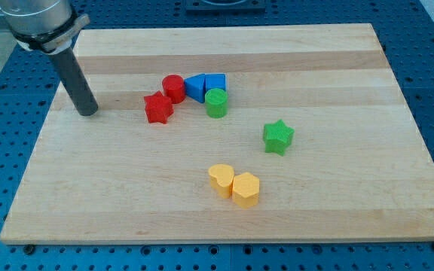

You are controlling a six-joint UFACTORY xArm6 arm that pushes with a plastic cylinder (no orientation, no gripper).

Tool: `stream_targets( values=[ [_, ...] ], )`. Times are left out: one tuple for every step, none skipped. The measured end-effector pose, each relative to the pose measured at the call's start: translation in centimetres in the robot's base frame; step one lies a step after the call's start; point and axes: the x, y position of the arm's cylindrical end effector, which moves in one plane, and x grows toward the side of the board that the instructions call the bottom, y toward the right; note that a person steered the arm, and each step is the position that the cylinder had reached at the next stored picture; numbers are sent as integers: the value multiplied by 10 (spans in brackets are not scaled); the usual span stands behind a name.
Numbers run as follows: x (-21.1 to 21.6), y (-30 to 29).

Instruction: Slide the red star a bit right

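My tip (87, 112) rests on the board left of the red star (158, 108).

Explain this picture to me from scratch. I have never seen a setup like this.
This is a robot arm seen by one camera, looking down at a wooden board. The arm has no end effector for grasping, just a dark rod; nothing is held. My tip rests on the board at the view's left, apart from the red star to its right. Behind the star cluster a red cylinder, two blue blocks and a green cylinder. A green star and two yellow blocks lie lower down.
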Motion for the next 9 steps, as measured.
stream_targets(
  values=[
    [0,20],
    [0,40],
    [0,50],
    [4,54],
    [7,58],
    [7,64],
    [7,74],
    [7,83],
    [7,91]
  ],
)
